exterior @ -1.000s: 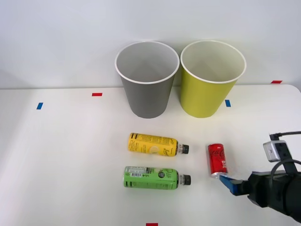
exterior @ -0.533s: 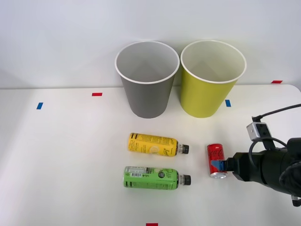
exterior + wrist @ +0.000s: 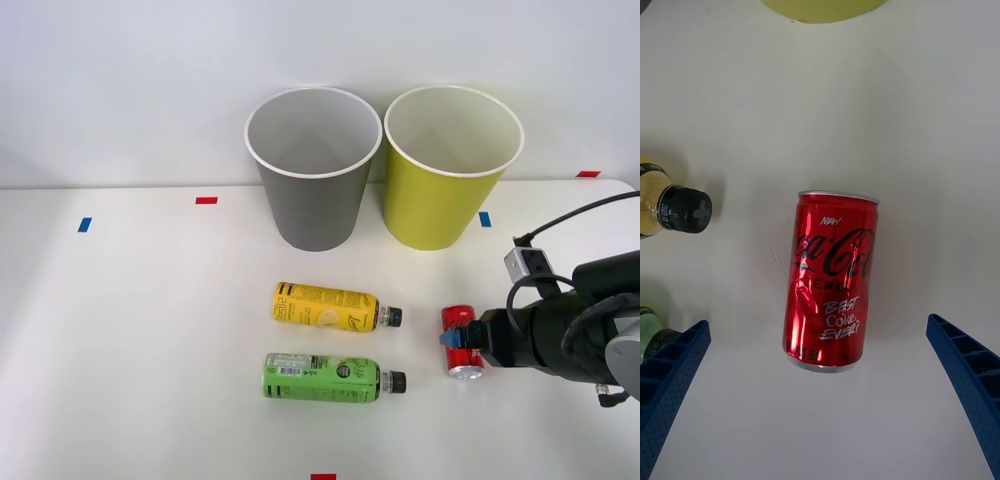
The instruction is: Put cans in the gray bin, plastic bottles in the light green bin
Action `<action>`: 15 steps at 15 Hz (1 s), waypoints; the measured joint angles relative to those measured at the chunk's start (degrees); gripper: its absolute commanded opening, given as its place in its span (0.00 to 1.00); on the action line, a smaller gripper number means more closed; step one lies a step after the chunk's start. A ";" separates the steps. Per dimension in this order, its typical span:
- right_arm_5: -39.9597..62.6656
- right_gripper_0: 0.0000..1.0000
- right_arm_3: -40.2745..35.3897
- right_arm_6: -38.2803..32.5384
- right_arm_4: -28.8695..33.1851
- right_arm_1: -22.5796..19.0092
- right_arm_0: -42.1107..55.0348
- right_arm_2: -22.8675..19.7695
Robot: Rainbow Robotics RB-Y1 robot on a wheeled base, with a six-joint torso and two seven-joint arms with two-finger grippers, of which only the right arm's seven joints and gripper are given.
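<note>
The right gripper [image 3: 820, 390] is wide open. In the right wrist view its two blue ribbed fingers [image 3: 670, 375] stand at opposite sides of the red can [image 3: 830, 281], with bare table between each finger and the can. Neither finger touches the can, and the gripper holds nothing. In the front view the gripper [image 3: 462, 342] sits directly over the can [image 3: 458, 318], at the end of the black right arm [image 3: 560, 335] reaching in from the right edge.

The can lies on its side on the white table [image 3: 140, 330]. It is a short, slim metal cylinder with a glossy red body, silver end rims and white lettering.

Left of the can lie two plastic bottles, also on their sides, caps pointing toward the can. The yellow bottle [image 3: 325, 306] has a yellow label and a ribbed black cap. The green bottle [image 3: 322, 378] lies nearer the robot, parallel to the first, bright green with a black cap.

The gray bin [image 3: 312, 195] and the light green bin [image 3: 445, 195] stand upright side by side at the far edge of the table. Both are tapered cup shapes with white rims and smooth white interiors. The rims sit just beside each other.
</note>
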 measured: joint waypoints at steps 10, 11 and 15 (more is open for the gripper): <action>-0.02 1.00 7.77 -0.36 6.19 6.09 -3.23 1.85; -0.01 1.00 8.97 -0.19 6.78 7.05 -3.91 1.88; -0.01 1.00 10.86 0.31 9.12 8.09 -5.49 2.96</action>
